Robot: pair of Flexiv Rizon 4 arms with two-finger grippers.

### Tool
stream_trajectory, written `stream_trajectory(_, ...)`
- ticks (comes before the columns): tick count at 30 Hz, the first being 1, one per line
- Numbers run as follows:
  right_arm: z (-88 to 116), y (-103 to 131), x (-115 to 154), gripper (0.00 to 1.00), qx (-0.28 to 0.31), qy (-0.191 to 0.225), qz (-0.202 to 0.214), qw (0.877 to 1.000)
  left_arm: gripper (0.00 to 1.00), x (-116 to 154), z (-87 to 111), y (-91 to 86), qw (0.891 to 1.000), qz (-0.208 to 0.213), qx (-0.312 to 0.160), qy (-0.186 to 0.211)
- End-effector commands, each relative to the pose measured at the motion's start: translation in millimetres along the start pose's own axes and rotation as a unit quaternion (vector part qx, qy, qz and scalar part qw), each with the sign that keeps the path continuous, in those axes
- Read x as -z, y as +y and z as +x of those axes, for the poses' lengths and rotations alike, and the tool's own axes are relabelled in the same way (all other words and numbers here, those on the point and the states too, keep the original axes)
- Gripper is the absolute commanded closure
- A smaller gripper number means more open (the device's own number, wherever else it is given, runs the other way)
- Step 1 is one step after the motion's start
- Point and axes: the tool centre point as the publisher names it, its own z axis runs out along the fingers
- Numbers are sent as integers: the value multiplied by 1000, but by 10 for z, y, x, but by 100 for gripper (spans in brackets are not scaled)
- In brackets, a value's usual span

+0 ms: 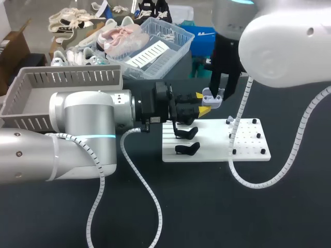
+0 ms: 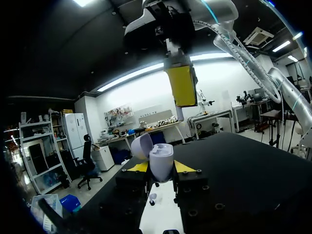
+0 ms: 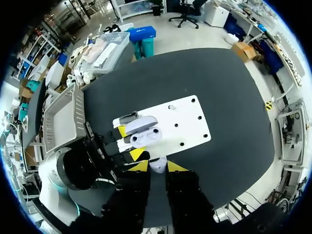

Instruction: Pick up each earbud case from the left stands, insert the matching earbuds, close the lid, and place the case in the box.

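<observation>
Left jaws clamp the base of a glossy lavender plastic earbud case from both sides, its rounded lid hinged open, over the white perforated stand board on the black desk. Right jaws, straight above it, pinch a small pale earbud, mostly hidden between their yellow fingertips; two curved black stands sit on the board below.
</observation>
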Motion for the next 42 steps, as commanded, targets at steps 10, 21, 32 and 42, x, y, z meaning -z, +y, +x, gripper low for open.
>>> stream_trajectory(10, -112, 189, -94, 100, -9, 3, 1, 1000, 100, -6, 6, -5, 1000, -2, -1, 0)
stream_trajectory(21, -219, 112, -156, 100, -24, 2, 5, 1000, 100, -6, 6, -5, 1000, -2, -1, 0)
stream_trajectory(32, -262, 76, -224, 100, -26, 8, 2, 1000, 100, -6, 6, -5, 1000, -2, -1, 0)
stream_trajectory(42, -299, 80, -255, 100, -22, 13, 5, 1000, 100, -6, 6, -5, 1000, -2, -1, 0)
